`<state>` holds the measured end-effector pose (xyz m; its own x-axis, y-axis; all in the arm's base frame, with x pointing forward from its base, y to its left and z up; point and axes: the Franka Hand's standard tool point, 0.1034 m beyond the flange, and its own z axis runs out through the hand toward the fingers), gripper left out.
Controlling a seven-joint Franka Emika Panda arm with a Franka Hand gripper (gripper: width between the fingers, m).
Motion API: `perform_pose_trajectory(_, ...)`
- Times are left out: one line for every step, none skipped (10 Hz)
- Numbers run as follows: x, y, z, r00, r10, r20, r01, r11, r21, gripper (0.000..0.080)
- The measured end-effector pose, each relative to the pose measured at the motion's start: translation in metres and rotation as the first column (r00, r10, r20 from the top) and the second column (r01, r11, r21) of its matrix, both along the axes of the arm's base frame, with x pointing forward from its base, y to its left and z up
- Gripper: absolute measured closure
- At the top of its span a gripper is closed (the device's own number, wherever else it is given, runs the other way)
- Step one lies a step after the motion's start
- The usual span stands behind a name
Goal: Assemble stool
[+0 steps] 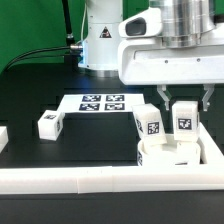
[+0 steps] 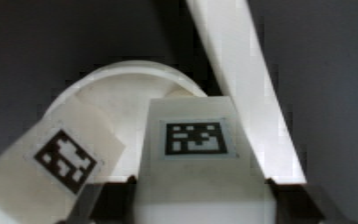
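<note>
My gripper (image 1: 184,108) is shut on a white stool leg (image 1: 185,120) and holds it upright, its square tag facing the camera. The leg sits over the round white seat (image 1: 160,156) at the exterior view's right. A second leg (image 1: 149,123) leans at a tilt on the seat just to the left of the held one. A third leg (image 1: 49,123) lies loose on the black table at the left. In the wrist view the held leg (image 2: 195,140) fills the gap between the dark fingers (image 2: 108,200) of the gripper (image 2: 194,208). The leaning leg (image 2: 66,156) and the seat's curved edge (image 2: 131,82) are beside it.
The marker board (image 1: 100,102) lies flat behind the seat, near the robot's base (image 1: 100,40). A long white border rail (image 1: 100,181) runs along the table's front and turns up the right side (image 1: 214,150). In the wrist view it shows as a white rail (image 2: 238,60).
</note>
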<state>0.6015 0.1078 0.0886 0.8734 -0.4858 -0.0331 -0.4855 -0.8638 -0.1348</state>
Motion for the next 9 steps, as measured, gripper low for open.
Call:
perform_pose_trajectory(0.001, 0.002, 0.0, 0.993, -0.115, -0.013, 0.115, 0.993, 0.012, 0.0463)
perform_pose_trajectory(0.0, 0.004, 0.0, 0.971, -0.236, -0.039, 0.237, 0.971, 0.021, 0.0463)
perform_pose_trajectory(-0.001, 0.006, 0.0, 0.943, -0.327, -0.06, 0.329, 0.944, 0.02, 0.0463)
perform_pose_trajectory(-0.002, 0.007, 0.0, 0.901, -0.425, -0.085, 0.428, 0.904, 0.014, 0.0463)
perform_pose_trajectory(-0.004, 0.01, 0.0, 0.845, -0.521, -0.124, 0.524, 0.852, -0.005, 0.0463)
perform_pose_trajectory(-0.004, 0.011, 0.0, 0.803, -0.58, -0.135, 0.584, 0.812, -0.015, 0.0463)
perform_pose_trajectory(-0.005, 0.013, 0.0, 0.754, -0.641, -0.143, 0.645, 0.764, -0.024, 0.0463)
perform_pose_trajectory(-0.005, 0.015, -0.001, 0.695, -0.703, -0.151, 0.707, 0.706, -0.035, 0.0463)
perform_pose_trajectory(-0.005, 0.015, -0.001, 0.681, -0.716, -0.152, 0.72, 0.693, -0.038, 0.0463)
